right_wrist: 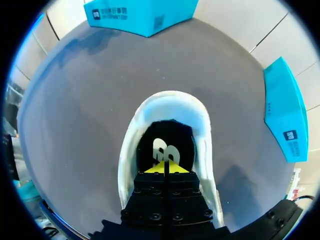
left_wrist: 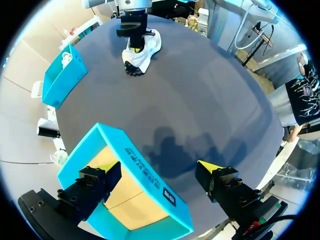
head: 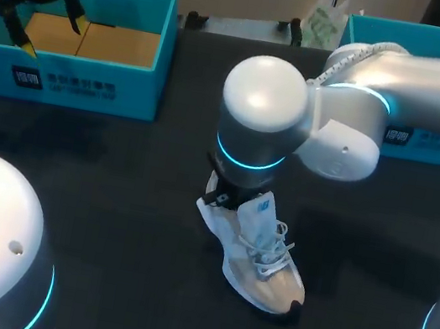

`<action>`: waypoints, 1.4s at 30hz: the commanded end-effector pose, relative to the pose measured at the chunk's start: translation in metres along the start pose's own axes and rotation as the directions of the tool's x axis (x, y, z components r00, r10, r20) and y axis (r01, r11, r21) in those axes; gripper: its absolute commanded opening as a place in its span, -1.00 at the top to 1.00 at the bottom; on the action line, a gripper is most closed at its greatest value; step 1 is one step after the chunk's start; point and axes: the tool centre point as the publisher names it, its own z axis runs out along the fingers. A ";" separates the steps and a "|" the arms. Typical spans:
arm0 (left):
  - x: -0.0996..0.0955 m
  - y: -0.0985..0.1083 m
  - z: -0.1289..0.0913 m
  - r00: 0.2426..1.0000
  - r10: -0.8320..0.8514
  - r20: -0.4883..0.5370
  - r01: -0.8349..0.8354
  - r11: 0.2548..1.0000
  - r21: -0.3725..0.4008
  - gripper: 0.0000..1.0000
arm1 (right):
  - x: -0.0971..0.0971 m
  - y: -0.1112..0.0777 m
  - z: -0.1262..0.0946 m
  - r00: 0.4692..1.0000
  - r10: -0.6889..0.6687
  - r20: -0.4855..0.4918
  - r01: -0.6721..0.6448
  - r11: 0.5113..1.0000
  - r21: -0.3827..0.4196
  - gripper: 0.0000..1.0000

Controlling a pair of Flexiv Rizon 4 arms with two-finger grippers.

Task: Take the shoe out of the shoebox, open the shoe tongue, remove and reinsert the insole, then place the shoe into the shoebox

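Note:
A white lace-up shoe (head: 259, 257) with a tan toe lies on the black table near the middle, toe toward the front. My right gripper (right_wrist: 165, 167) is shut, its yellow tips pressed together inside the shoe's heel opening (right_wrist: 170, 102), just over the black insole (right_wrist: 165, 142) with a white mark. In the head view the right wrist (head: 258, 120) covers that gripper. My left gripper (head: 51, 33) hangs open above the open teal shoebox (head: 89, 86) at the back left, holding nothing. The left wrist view shows that shoebox (left_wrist: 145, 172) under the left gripper (left_wrist: 160, 170) and the shoe (left_wrist: 141, 50) far ahead.
A second teal box (head: 429, 40) stands at the back right. A white bag (head: 322, 21) sits at the table's back edge between the boxes. The right wrist view takes in one teal box (right_wrist: 140, 15) and the other (right_wrist: 285, 110) beyond the shoe.

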 end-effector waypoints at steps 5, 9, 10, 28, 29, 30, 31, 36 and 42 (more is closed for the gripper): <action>0.000 0.000 0.000 1.000 0.000 -0.002 0.000 1.000 -0.002 -1.00 | -0.005 -0.001 -0.021 0.997 0.022 0.074 -0.019 0.999 -0.041 1.00; 0.000 0.000 0.000 1.000 0.000 -0.002 0.000 1.000 -0.002 -1.00 | -0.014 -0.001 -0.022 0.994 0.033 0.100 -0.028 0.999 -0.043 1.00; 0.000 0.000 0.000 1.000 0.000 -0.002 0.000 1.000 -0.002 -1.00 | -0.015 -0.001 -0.021 0.993 0.037 0.110 -0.033 0.999 -0.039 1.00; 0.000 0.000 0.000 1.000 0.000 -0.002 0.000 1.000 -0.002 -1.00 | -0.015 0.002 0.037 0.991 0.090 0.096 -0.097 0.992 0.077 1.00; 0.000 0.000 0.000 1.000 0.000 -0.002 0.000 1.000 -0.002 -1.00 | -0.013 0.001 0.034 0.992 0.093 0.088 -0.099 0.993 0.066 1.00; 0.000 0.000 0.000 1.000 0.000 -0.002 0.000 1.000 -0.002 -1.00 | -0.013 0.000 0.031 0.991 0.096 0.088 -0.101 0.993 0.058 1.00; 0.000 0.000 0.000 1.000 0.000 -0.002 0.000 1.000 -0.002 -1.00 | -0.013 0.000 0.025 0.991 0.103 0.088 -0.107 0.993 0.045 1.00; 0.000 0.000 0.000 1.000 0.000 -0.002 0.000 1.000 -0.002 -1.00 | -0.010 0.008 0.006 0.993 0.087 0.085 -0.089 0.996 0.020 1.00; 0.000 0.000 0.000 1.000 0.000 -0.002 0.000 1.000 -0.002 -1.00 | -0.005 0.021 0.020 0.997 0.062 -0.034 -0.060 0.997 0.048 1.00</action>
